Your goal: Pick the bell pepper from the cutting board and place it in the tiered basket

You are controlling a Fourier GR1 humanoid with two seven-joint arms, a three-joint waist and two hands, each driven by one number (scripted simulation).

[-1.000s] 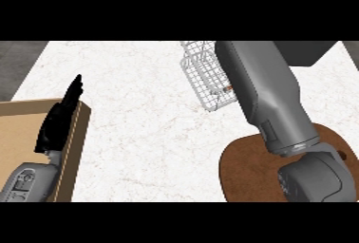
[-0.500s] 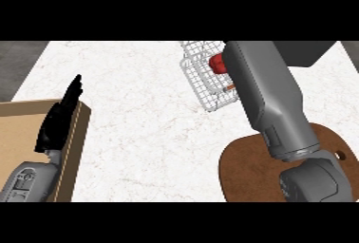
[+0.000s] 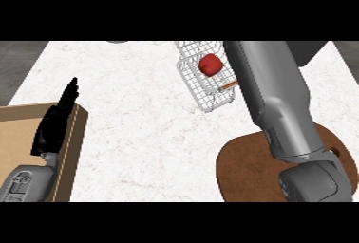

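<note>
The red bell pepper lies inside the white wire tiered basket at the back of the counter, with nothing holding it. My right forearm rises from the lower right past the basket's right side and leaves the view at the top, so its hand does not show. The round brown cutting board lies at the lower right, partly under that arm, and no pepper shows on it. My left hand rests open at the left edge, fingers straight and pointing up.
A tan open box fills the lower left under my left hand. A small orange piece shows in the basket beside my right forearm. White speckled counter spreads between the box and the cutting board.
My right forearm has barely moved, while the red pepper has come into view beside it and shifted left, and now lies inside the basket. The left hand has not moved.
</note>
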